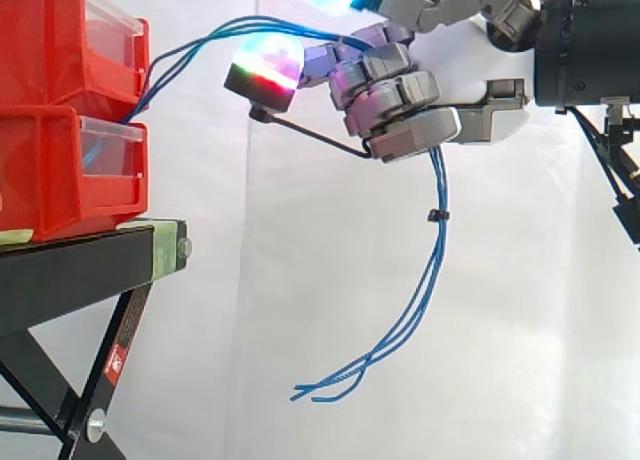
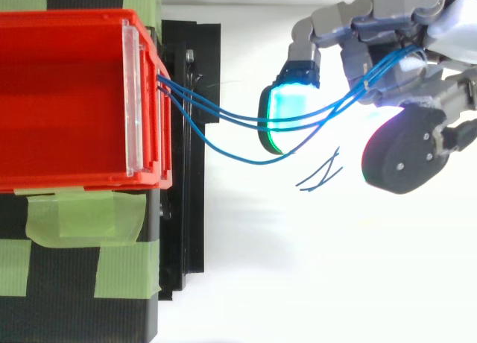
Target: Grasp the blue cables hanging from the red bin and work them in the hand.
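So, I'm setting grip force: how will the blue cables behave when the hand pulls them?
Probably floppy: below the hand the blue cables droop in a loose curve, ends splayed. Likely light: they sag only gently between the red bin and the hand. Thin and smooth-looking, so they may slip through the curled fingers.

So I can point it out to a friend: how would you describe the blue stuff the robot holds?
Find the stacked red bins on the black stand. From their front, the blue cables arch across to the robot's hand, pass through its curled fingers and hang below with loose ends. Nothing else there is thin and blue.
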Robot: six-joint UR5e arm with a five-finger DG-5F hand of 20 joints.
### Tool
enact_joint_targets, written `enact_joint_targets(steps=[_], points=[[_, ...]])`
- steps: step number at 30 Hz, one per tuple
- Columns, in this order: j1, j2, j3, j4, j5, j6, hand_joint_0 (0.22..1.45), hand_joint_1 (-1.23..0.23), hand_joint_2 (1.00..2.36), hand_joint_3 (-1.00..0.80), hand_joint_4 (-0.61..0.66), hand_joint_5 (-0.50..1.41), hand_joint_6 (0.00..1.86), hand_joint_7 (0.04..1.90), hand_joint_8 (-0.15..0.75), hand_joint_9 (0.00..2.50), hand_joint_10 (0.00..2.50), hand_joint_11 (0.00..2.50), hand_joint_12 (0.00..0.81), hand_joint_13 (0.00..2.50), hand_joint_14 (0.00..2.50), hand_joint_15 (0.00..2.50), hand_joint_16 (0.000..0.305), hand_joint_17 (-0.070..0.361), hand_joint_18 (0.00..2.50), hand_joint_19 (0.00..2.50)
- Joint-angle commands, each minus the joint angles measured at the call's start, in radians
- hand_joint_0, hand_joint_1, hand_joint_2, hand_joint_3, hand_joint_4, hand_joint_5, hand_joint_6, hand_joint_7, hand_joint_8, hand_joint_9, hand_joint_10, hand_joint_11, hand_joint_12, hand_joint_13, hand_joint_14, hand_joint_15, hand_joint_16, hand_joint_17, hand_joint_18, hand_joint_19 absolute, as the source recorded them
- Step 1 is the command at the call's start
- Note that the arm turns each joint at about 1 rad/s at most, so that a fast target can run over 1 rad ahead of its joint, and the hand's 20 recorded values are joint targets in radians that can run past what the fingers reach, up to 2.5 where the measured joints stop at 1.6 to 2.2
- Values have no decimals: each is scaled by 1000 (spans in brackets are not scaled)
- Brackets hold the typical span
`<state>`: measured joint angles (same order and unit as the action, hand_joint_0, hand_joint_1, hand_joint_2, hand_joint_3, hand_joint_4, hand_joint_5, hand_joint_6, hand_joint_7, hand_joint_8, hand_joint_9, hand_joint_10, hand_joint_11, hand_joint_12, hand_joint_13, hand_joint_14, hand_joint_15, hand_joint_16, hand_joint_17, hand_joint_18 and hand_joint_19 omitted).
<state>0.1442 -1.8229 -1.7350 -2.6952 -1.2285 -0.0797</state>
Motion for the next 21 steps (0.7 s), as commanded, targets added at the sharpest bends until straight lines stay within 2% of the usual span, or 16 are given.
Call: enact_joint_targets(steps=[1,3,7,10,12,15,17,19,21], points=[[-2,-1,0,0,0,0,930,-767,1017,-525,244,302,273,1283,420,401,2500,2500,469,765,2500,1561,51,115,1424,1602],[-2,1,0,0,0,0,925,-756,1017,-470,244,301,273,1284,419,403,2500,2500,467,768,2500,1543,51,115,1425,1607],[-3,1,0,0,0,0,843,-700,1008,-796,247,314,273,1289,427,449,2500,2500,469,807,2500,1526,52,116,1439,1568],[-3,-1,0,0,3,-17,797,-670,1002,-957,248,327,274,1292,429,473,2500,2500,467,820,2500,1518,53,119,1445,1489],[-5,-1,0,0,14,-40,776,-658,1000,-1000,248,336,285,1287,432,492,2500,2500,466,835,2500,1522,55,124,1458,1433],[-8,-1,0,0,32,-61,765,-642,1000,-1000,253,347,311,1283,436,534,2500,2500,474,873,2500,1511,56,127,1488,1408],[-9,-1,0,0,69,-74,770,-646,1000,-1000,263,350,346,1272,435,562,2500,2500,469,882,2500,1526,56,126,1516,1419],[-9,-1,0,0,86,-74,825,-662,1000,-994,254,358,358,1270,432,579,2500,2500,465,884,2500,1539,52,116,1538,1504],[-8,-1,0,3,101,-75,893,-673,1010,-759,250,367,385,1266,427,605,2500,2500,459,901,2500,1562,50,112,1556,1571]])
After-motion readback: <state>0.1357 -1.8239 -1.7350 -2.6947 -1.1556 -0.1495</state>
